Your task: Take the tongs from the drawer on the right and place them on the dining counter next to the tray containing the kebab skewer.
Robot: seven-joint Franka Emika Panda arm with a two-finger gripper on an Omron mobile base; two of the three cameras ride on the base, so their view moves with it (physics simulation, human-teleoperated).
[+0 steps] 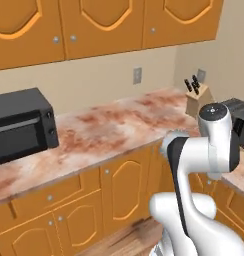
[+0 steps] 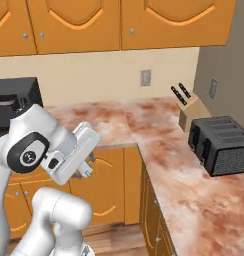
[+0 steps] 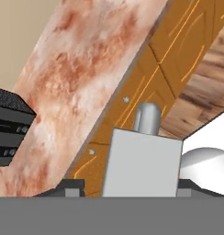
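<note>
Here, white arm folded low before orange cabinet doors, two-finger gripper clasping a light-grey metal utensil, black toaster on marbled worktop.

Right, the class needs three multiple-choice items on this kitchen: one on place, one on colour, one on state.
1. Where does the knife block stand?
A) in a sink
B) by the toaster
C) inside a cabinet

2. What colour is the toaster?
A) white
B) orange
C) black

3. What is the pincer doing?
A) gripping a cup
B) holding the tongs
C) hanging empty

Answers:
1 B, it stands just behind the toaster on the worktop.
2 C, its casing is black.
3 B, the light-grey tongs sit between its fingertips.
</note>
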